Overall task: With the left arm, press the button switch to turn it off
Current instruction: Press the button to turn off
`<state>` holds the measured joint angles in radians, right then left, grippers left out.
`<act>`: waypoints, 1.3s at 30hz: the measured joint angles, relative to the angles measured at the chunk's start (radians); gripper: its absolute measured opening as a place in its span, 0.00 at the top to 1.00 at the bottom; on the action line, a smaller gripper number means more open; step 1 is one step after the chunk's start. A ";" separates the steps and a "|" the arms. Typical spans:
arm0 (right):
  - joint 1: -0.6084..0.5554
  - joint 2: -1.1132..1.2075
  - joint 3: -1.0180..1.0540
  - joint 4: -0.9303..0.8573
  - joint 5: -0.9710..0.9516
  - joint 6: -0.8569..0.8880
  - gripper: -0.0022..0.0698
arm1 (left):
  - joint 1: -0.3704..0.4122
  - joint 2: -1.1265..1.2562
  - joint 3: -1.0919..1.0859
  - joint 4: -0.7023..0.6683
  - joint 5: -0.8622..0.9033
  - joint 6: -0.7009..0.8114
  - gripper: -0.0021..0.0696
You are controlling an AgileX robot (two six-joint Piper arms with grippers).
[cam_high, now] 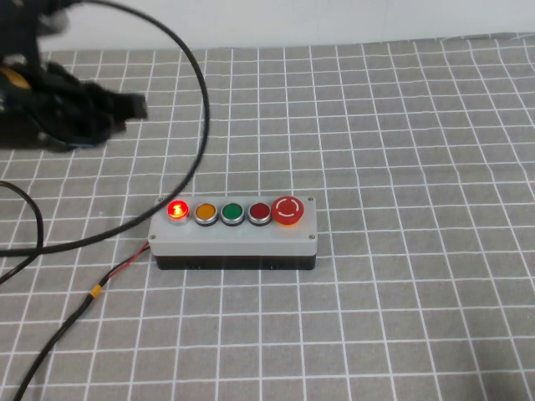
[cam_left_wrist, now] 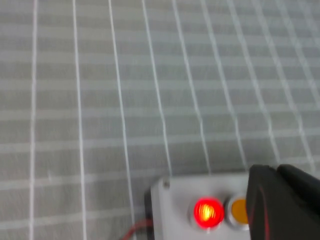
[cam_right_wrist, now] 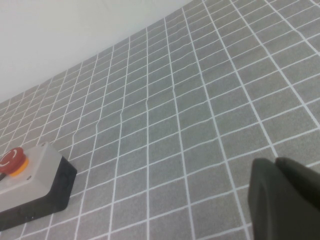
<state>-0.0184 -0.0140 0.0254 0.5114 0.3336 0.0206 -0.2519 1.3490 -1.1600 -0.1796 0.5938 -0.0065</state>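
Nearest the robot, a thin red-and-black wire [cam_high: 109, 276] with a yellow band runs from the near left of the table to the left end of the grey box [cam_high: 234, 236]. A thick black cable [cam_high: 180, 180] curves across the left side of the checked cloth [cam_high: 401, 150] toward the arm.

The grey box sits on a black base near the middle of the table. Along its top, from left to right, stand the button switch [cam_high: 177, 210], an amber button [cam_high: 206, 212], a green button [cam_high: 231, 212], a dark red flat button [cam_high: 260, 212] and a large red mushroom button [cam_high: 288, 210]. The button switch is at the left end of the row and glows bright red; nothing touches it.

Farther back at the far left, the left gripper [cam_high: 125, 106] hangs above the cloth, well apart from the box. Whether its fingers are open or closed cannot be told. It touches nothing on the box.

The right gripper [cam_right_wrist: 282, 197] shows only in its own wrist view as a dark edge above the cloth, with the box's mushroom-button end far off; the state of its fingers cannot be told.

The cloth is grey with a white grid, and a pale wall [cam_high: 334, 21] rises behind its far edge.
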 joint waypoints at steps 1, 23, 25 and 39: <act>0.000 0.000 0.000 0.000 0.000 0.000 0.99 | 0.000 0.019 0.000 -0.008 0.014 0.000 0.98; 0.000 0.000 0.000 0.000 0.000 0.000 0.99 | -0.095 0.373 -0.223 0.073 0.330 0.017 0.98; 0.000 0.000 0.000 0.000 0.000 0.000 0.99 | -0.099 0.392 -0.227 0.099 0.342 0.006 0.98; 0.000 0.000 0.000 0.000 0.000 0.000 0.99 | -0.099 0.469 -0.254 0.125 0.374 -0.006 0.98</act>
<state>-0.0184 -0.0140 0.0254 0.5114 0.3336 0.0206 -0.3511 1.8184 -1.4143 -0.0544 0.9674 -0.0121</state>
